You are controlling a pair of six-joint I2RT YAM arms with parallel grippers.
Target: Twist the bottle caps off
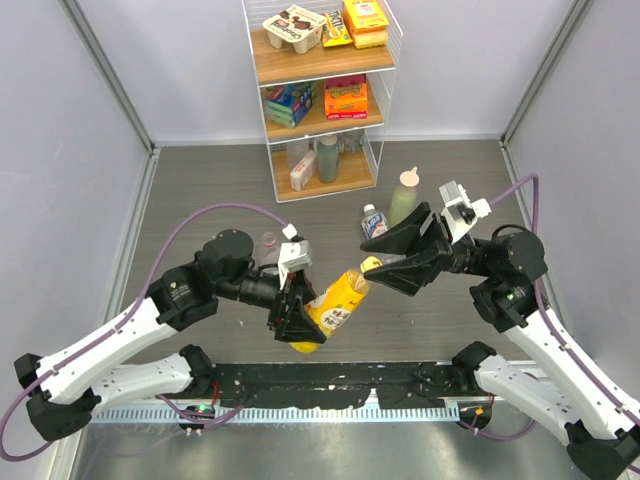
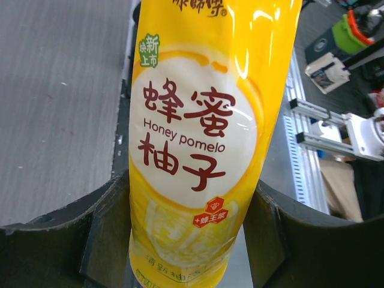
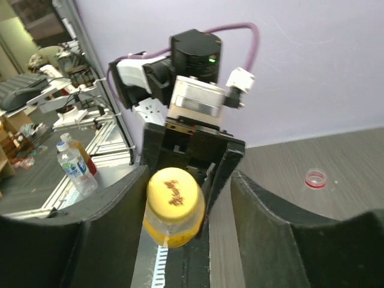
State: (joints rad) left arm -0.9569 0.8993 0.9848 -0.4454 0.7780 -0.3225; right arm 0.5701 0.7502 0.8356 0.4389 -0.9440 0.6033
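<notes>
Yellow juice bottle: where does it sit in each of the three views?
Top external: yellow juice bottle centre, tilted, in left pincer.
Left wrist: bottle fills the middle, label facing.
Right wrist: bottle lower centre, yellow cap toward camera.
Shared landmark: the left pincer clamping it.

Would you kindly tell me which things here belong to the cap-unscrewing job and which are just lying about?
Job: yellow juice bottle in the left fingers, its yellow cap, clear bottle with blue-white label.
Lying about: pale green bottle with cream top, wire rack of goods.
</notes>
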